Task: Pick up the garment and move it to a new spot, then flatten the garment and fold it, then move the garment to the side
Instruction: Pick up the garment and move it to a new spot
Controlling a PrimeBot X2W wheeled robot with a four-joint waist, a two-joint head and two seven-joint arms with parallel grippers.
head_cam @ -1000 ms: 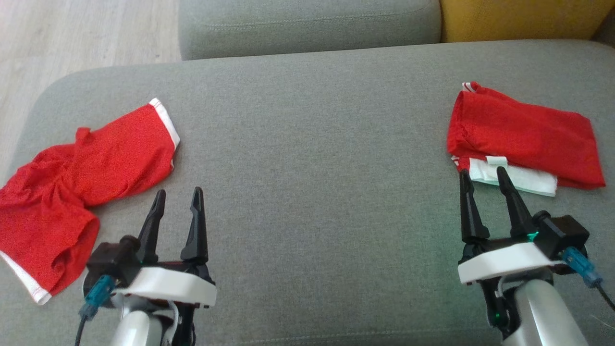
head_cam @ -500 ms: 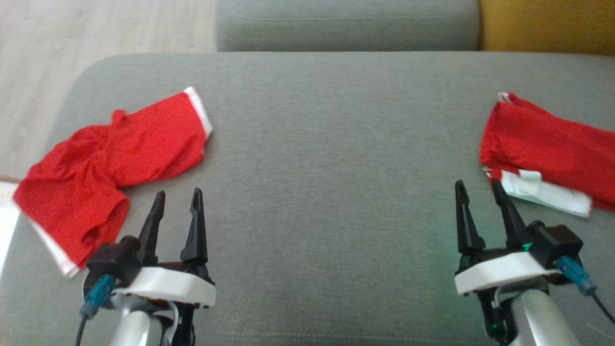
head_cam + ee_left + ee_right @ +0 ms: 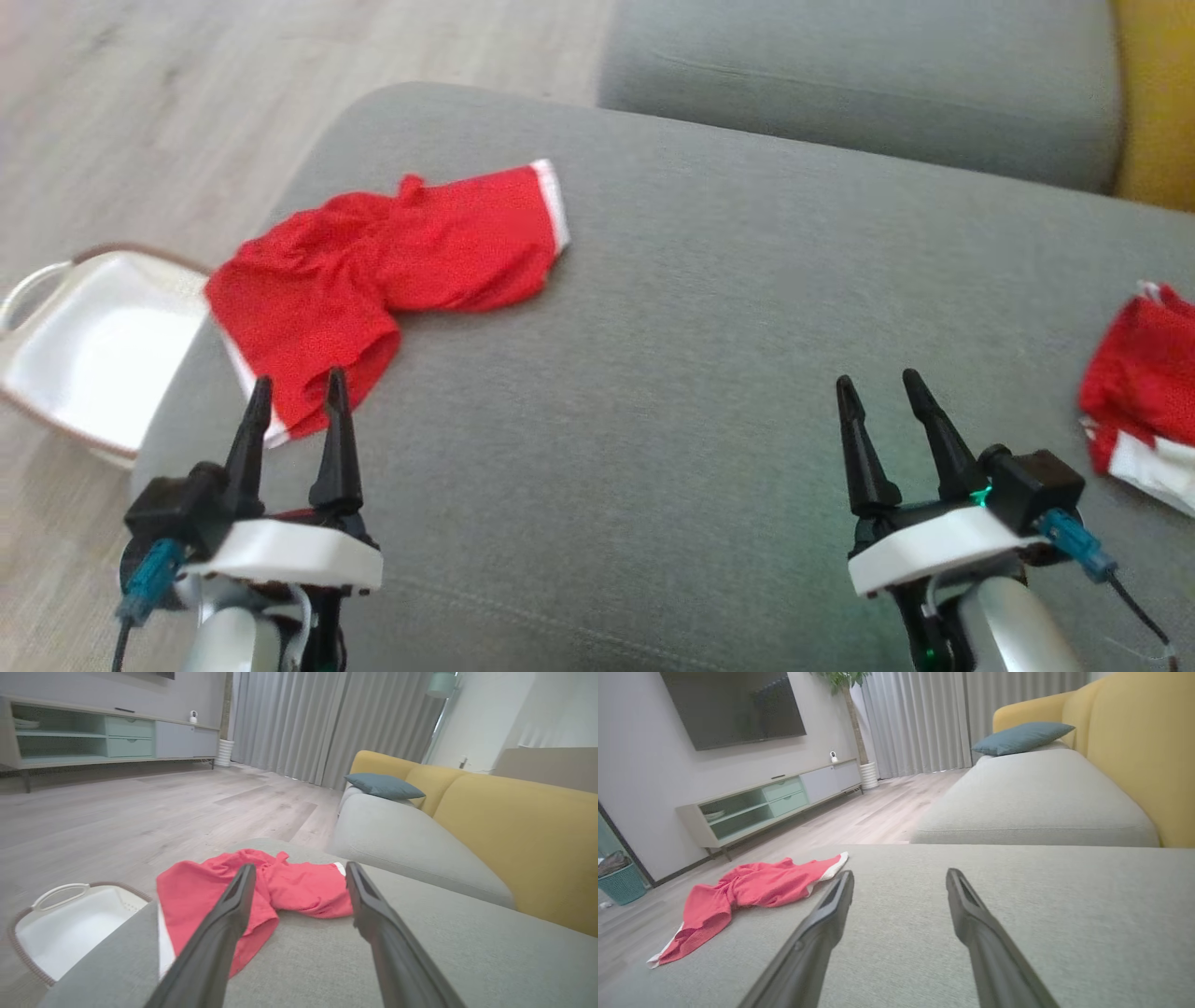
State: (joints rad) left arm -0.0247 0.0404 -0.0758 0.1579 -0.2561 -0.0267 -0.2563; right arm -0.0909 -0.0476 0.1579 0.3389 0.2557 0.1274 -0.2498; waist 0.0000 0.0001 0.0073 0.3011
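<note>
The grey seat (image 3: 700, 308) carries both red garments. A white basket (image 3: 93, 345) sits on the floor off its left corner. The crumpled red garment (image 3: 373, 271) lies at that corner. A folded red piece (image 3: 1134, 373) rests far right. The left tool (image 3: 297, 381), fingers apart and empty, is just before the garment. The right tool (image 3: 878, 381), likewise apart and empty, is over bare seat.
</note>
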